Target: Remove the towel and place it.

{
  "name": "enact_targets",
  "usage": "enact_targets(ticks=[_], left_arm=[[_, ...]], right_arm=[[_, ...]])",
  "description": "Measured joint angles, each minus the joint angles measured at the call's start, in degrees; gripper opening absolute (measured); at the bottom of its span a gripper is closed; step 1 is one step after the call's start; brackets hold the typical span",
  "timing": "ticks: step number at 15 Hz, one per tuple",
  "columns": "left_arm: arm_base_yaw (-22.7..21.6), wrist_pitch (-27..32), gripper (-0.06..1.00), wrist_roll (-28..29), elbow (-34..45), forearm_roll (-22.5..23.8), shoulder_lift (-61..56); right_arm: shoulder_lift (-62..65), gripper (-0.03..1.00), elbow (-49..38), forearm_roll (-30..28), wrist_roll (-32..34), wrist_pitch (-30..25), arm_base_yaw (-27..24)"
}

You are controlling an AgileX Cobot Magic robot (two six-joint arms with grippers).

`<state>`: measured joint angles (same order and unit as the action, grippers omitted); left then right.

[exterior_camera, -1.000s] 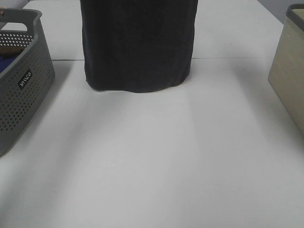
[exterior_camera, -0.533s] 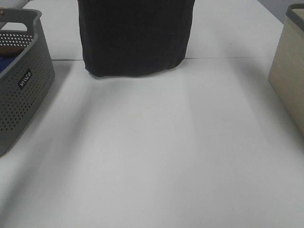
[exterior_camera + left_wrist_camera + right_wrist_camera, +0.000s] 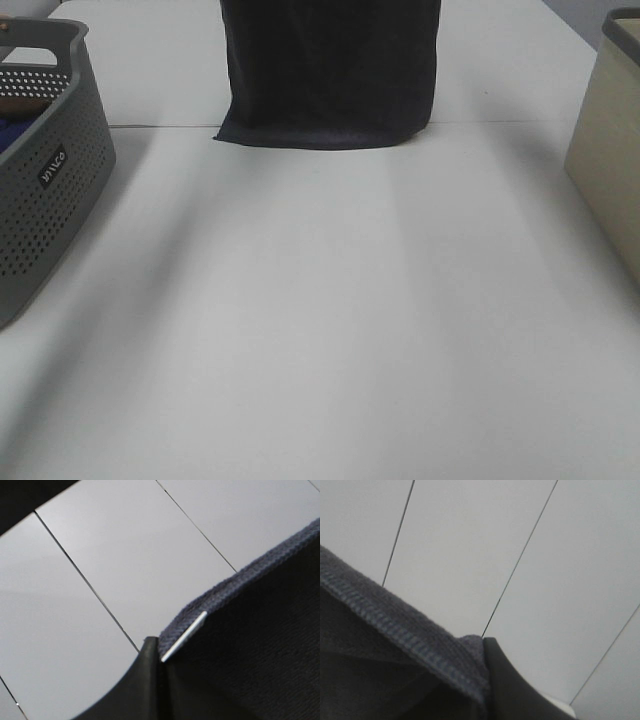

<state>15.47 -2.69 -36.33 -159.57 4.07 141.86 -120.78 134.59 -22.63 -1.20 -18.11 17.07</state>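
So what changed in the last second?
The towel, hanging in the high view, shifted right, and its lower hem drew back, away from the camera. A hem corner now juts out to the left. No grab or release is visible. The grey basket and the beige box stayed put.

- The left hand (image 3: 158, 652) shows two dark fingers (image 3: 142, 690) in its wrist view, one tapering to a tip that lies tight against the hem of the towel (image 3: 250, 645).
- No gap shows between that finger and the cloth, and the hem is pinched at the tip. The second finger shows dark in front of the cloth.
- The right hand (image 3: 487, 680) shows one dark finger, with the hem bunched against its inner face and pinched likewise.
- Its second finger is hidden under the cloth.
- Both hands and arms sit above the top edge of the high view, where the towel hangs down from them.
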Motion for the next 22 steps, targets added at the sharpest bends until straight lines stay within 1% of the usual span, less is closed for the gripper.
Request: enact_targets(ticks=[1,2,3,5,6,7,8,10,11,12,14,15,16,17,18,19,20,21,22], left_arm=[[0.52,5.90,0.00,0.00,0.00,-0.11,-0.17],[0.74,8.77,0.00,0.00,0.00,-0.11,-0.29],[1.49,17.19,0.00,0.00,0.00,-0.23,-0.80],[2.64,35.12,0.00,0.00,0.00,-0.97,-3.27],[3.21,51.68,0.00,0.97,0.00,-2.29,-6.88],[3.21,54.89,0.00,1.83,0.00,-2.52,-7.85],[3.21,59.87,0.00,4.01,0.00,-2.92,-9.63],[3.27,68.64,0.00,8.02,0.00,-3.09,-12.78],[3.32,70.99,0.00,10.49,0.00,-3.09,-14.09],[3.32,71.68,0.00,13.52,0.00,-3.09,-15.13],[3.38,71.96,0.00,18.45,0.00,-3.27,-16.67],[3.38,71.96,0.00,19.88,0.00,-3.50,-16.84],[3.38,72.08,0.00,22.57,0.34,-4.07,-17.25],[3.38,72.08,0.00,24.92,2.58,-4.35,-18.39],[3.38,72.08,0.00,26.47,6.99,-4.87,-20.45],[3.38,72.08,0.00,28.71,20.97,-5.67,-27.10],[3.44,72.08,0.00,29.11,29.05,-6.13,-30.71],[3.44,72.02,0.00,29.11,35.75,-6.82,-34.55],[3.50,72.02,0.00,28.88,39.19,-7.05,-36.50]], right_arm=[[0.06,0.01,0.00,1.38,0.00,-4.01,0.00],[0.23,0.01,0.00,2.06,0.00,-6.30,0.00],[0.74,0.01,0.00,3.50,0.00,-10.66,0.00],[2.35,0.01,0.00,7.16,-0.69,-19.94,0.00],[4.47,0.01,0.00,11.69,-3.15,-28.76,0.00],[4.98,0.01,0.00,12.66,-3.72,-30.31,0.00],[5.96,0.01,0.00,14.61,-4.81,-33.46,0.00],[7.73,0.01,0.00,18.11,-5.16,-38.04,0.06],[8.88,0.01,0.00,19.14,-5.16,-39.99,0.11],[9.80,0.01,0.00,20.28,-5.16,-42.06,0.11],[10.83,0.01,0.00,22.63,-6.02,-47.33,0.17],[10.89,0.01,0.00,23.03,-6.30,-48.30,0.17],[10.89,0.01,0.00,23.66,-6.59,-50.25,0.17],[10.89,0.01,0.00,23.89,-6.59,-50.99,0.17],[10.94,0.01,-0.06,24.35,-6.59,-51.45,0.17],[12.38,0.01,-2.46,26.30,-6.59,-51.62,0.17],[13.69,0.01,-4.81,27.56,-6.59,-51.68,0.17],[14.27,0.01,-5.96,27.96,-6.59,-51.68,0.17],[15.58,0.01,-8.77,28.76,-6.59,-51.68,0.23]])
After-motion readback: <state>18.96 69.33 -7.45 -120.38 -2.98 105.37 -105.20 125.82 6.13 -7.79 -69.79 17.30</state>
